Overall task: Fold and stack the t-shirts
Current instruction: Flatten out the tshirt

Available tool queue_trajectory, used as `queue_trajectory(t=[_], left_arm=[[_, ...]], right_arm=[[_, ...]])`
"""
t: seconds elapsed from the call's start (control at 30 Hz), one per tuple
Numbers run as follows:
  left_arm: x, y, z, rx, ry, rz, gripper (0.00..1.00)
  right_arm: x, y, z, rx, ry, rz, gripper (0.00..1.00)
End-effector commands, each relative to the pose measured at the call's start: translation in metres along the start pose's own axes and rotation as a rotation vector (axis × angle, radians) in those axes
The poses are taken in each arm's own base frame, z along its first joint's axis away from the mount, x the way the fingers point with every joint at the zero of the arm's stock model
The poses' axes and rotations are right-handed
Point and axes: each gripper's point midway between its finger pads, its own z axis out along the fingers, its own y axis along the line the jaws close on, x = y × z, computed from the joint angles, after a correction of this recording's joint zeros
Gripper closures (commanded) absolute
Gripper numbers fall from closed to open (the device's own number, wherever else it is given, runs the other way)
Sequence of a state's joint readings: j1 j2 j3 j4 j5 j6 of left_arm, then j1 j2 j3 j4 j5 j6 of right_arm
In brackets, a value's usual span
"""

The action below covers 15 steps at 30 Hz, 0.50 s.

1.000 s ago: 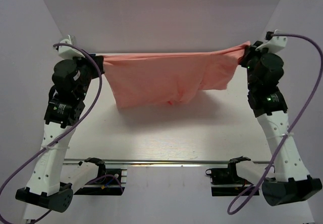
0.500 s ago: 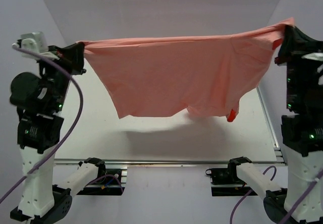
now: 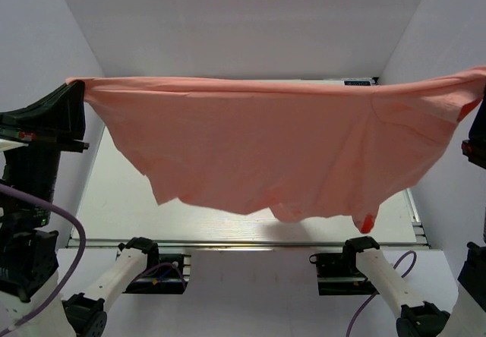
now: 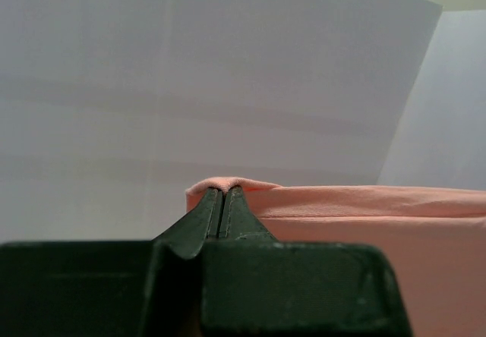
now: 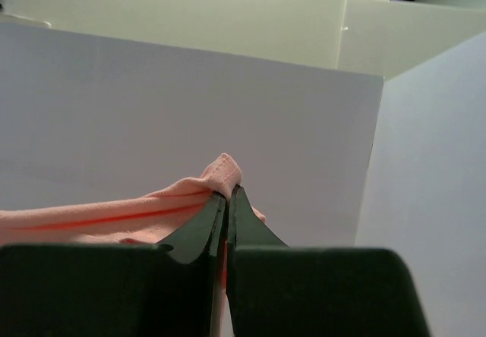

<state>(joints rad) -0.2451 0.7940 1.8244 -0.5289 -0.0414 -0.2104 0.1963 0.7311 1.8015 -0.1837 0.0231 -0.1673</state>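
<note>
My left hand [image 4: 223, 199] is clamped on one top corner of the shirt [image 3: 281, 147] and my right hand [image 5: 228, 199] on the other, so it hangs spread above the desk [image 3: 114, 193]. To lay it flat, I should lower both ends level and taut, bottom edge first. The salmon cloth sags slightly, and its lower edge is uneven.

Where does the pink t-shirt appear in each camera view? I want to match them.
Top external: the t-shirt hangs across the middle, stretched from side to side.
Left wrist: t-shirt at lower right, an edge pinched in the shut left claw.
Right wrist: t-shirt at lower left, an edge pinched in the shut right claw.
Shared landmark: the white back wall.
</note>
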Motion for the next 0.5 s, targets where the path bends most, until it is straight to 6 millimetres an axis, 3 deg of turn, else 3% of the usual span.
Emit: queue_trajectory(t=[0.0,0.1,0.13,0.2,0.27,0.3,0.33,0.37,0.4,0.43,0.47], left_arm=[[-0.012,0.004,-0.011,-0.027,-0.020,0.029,1.00],[-0.006,0.002,-0.012,-0.007,-0.005,0.030,1.00],[-0.008,0.001,-0.012,-0.005,-0.014,0.030,1.00],[0.007,0.004,-0.007,-0.012,0.019,0.019,1.00],[0.017,0.005,0.002,-0.014,0.029,0.008,1.00],[0.038,0.009,0.012,-0.024,0.074,0.010,1.00],[0.046,0.011,0.015,-0.027,0.086,-0.002,1.00],[0.058,0.011,0.024,-0.021,0.099,-0.014,1.00],[0.089,0.018,0.033,-0.045,0.159,-0.020,1.00],[0.103,0.022,0.036,-0.060,0.179,-0.029,1.00],[0.135,0.029,0.043,-0.072,0.225,-0.036,1.00]], right_arm=[[-0.027,-0.008,-0.008,0.030,-0.066,-0.026,1.00],[-0.027,-0.005,-0.012,0.018,-0.065,-0.012,1.00],[-0.016,-0.002,-0.009,0.011,-0.042,-0.007,1.00],[-0.011,-0.002,-0.008,0.013,-0.041,0.000,1.00],[0.014,-0.004,-0.005,0.044,-0.007,0.013,1.00],[0.037,-0.002,-0.002,0.046,0.032,0.018,1.00],[0.047,-0.001,-0.001,0.050,0.043,0.026,1.00],[0.087,0.001,0.002,0.070,0.106,0.037,1.00],[0.093,0.001,0.004,0.077,0.093,0.048,1.00],[0.105,0.002,0.008,0.087,0.100,0.051,1.00],[0.151,0.008,0.005,0.092,0.185,0.080,1.00]])
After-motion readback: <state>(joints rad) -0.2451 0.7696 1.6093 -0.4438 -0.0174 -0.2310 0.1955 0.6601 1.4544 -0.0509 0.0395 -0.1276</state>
